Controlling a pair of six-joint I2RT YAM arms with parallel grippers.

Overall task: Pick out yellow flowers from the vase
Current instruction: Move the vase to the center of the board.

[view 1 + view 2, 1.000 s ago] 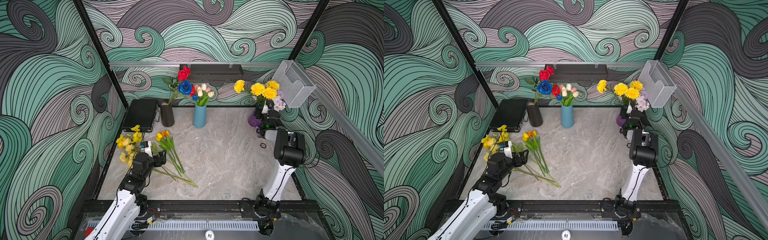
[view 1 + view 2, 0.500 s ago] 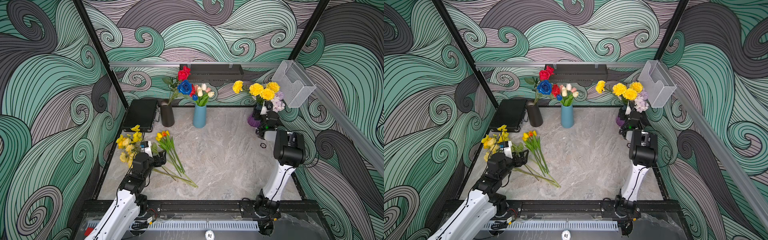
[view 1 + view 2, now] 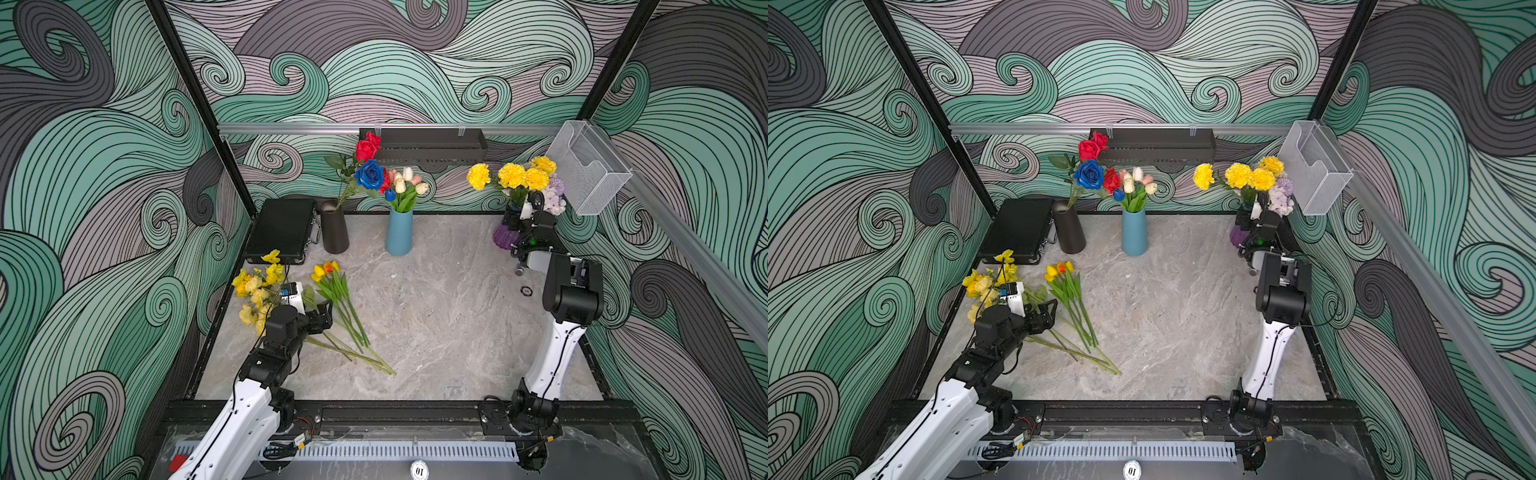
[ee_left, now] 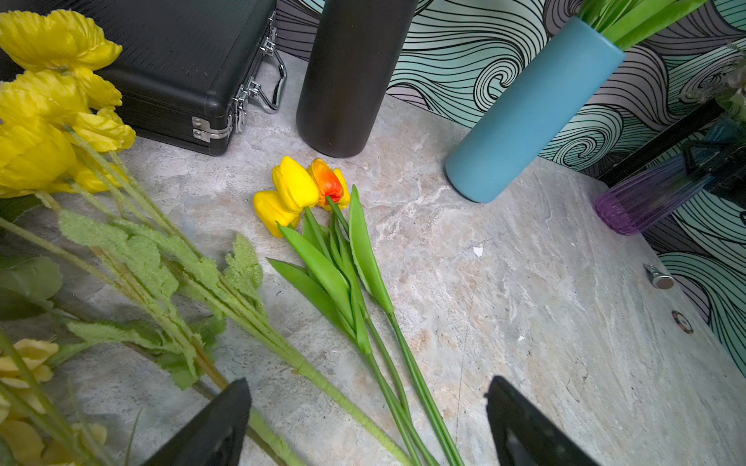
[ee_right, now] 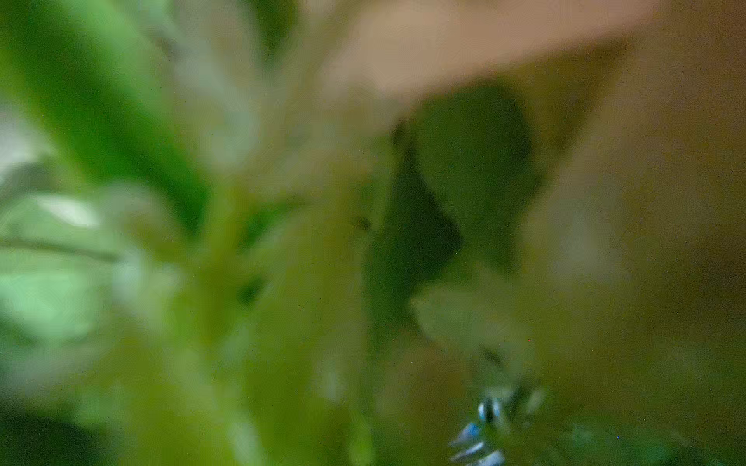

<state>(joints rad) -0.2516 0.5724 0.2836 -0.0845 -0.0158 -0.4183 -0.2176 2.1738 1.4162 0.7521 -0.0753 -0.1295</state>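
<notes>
My right gripper [image 3: 532, 209] is among stems above the purple vase [image 3: 502, 240], jaws I cannot tell; yellow carnations [image 3: 512, 175] stand in it, yellow tulips [image 3: 323, 271] lie well away, beside my left gripper [image 4: 366, 389], jaws spread wide

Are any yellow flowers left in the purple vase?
Yes, several yellow carnations stand in the purple vase, next to lilac blooms, as both top views show.
</notes>
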